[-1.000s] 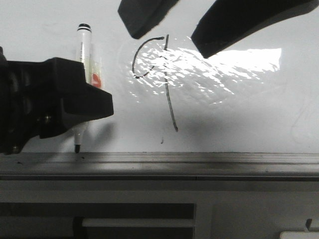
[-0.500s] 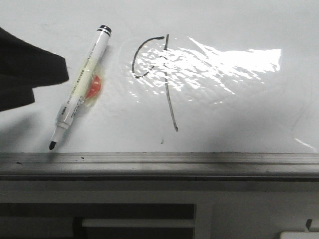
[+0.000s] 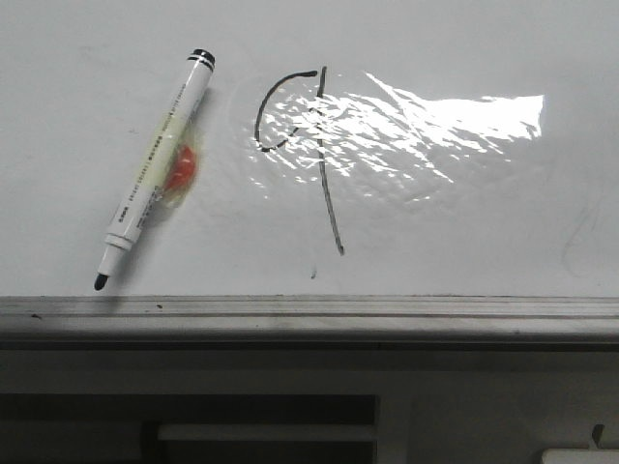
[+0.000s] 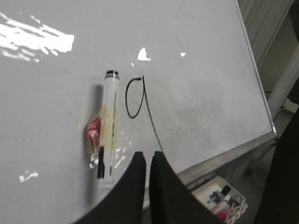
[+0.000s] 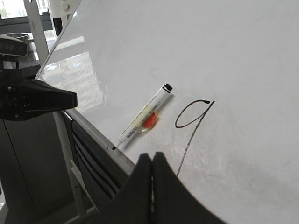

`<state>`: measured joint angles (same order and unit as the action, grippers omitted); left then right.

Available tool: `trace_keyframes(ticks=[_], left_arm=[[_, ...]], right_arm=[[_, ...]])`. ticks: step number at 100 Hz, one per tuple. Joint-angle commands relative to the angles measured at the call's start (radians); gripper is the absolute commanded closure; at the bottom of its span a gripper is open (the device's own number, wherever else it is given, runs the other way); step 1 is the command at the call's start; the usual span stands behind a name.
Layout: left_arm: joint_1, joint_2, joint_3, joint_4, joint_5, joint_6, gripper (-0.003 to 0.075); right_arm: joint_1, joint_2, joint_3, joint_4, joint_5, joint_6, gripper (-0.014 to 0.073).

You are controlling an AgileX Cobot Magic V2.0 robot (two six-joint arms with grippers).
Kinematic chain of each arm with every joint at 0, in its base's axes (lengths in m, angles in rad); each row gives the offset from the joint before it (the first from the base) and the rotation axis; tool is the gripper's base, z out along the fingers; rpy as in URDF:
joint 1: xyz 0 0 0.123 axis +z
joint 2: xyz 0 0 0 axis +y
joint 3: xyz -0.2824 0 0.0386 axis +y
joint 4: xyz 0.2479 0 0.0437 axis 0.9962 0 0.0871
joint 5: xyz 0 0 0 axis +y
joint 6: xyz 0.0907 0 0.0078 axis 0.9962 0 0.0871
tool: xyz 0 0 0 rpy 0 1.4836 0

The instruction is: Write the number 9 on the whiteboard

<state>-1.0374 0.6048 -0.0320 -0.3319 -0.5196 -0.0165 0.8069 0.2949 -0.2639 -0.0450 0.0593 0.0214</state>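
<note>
White and shiny, the whiteboard (image 3: 464, 222) is filling most of the front view, and a bright wrinkly patch of film is glaring on it. A grey metal ledge (image 3: 309, 314) is running along its near edge.

The number 9 (image 3: 308, 145) is sitting on the board in thin black ink. Its curved loop is staying a little open, and its long stem is slanting down toward the ledge, stopping short of it. The bright patch is lying partly over the loop and stem. A tiny dark speck is showing just under the end of the stem.

A white marker (image 3: 155, 166) is lying flat on the board, to the left of the 9 and apart from it. Its black tip is pointing down at the ledge, with no cap on it. Something small and orange-red, with yellowish tape around it, is sticking to the marker's middle.

No claw is showing in the front view. In the left wrist view, the left claw (image 4: 148, 161) is hanging above the board near the ledge, with its two black fingers almost together and nothing between them. In the right wrist view, the right claw (image 5: 151, 161) is pressing its fingers together, also pinching nothing. A basket (image 4: 222, 200) with small things in it is sitting below the board's edge.
</note>
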Motion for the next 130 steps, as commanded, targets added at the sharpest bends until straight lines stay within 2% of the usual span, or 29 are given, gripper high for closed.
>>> trace_keyframes(ticks=[1, 20, 130], left_arm=[[0.000, -0.016, 0.017, 0.017, -0.060, 0.006, 0.0741], [0.000, -0.018, 0.050, 0.017, -0.056, 0.006, 0.0741], [0.000, -0.018, 0.050, 0.017, -0.062, 0.006, 0.0741]], right_arm=[[0.000, -0.068, 0.036, -0.019, -0.100, -0.010, 0.0656], [0.000, -0.160, 0.099, -0.019, -0.093, -0.010, 0.0656], [0.000, -0.162, 0.123, -0.019, -0.086, -0.010, 0.0656]])
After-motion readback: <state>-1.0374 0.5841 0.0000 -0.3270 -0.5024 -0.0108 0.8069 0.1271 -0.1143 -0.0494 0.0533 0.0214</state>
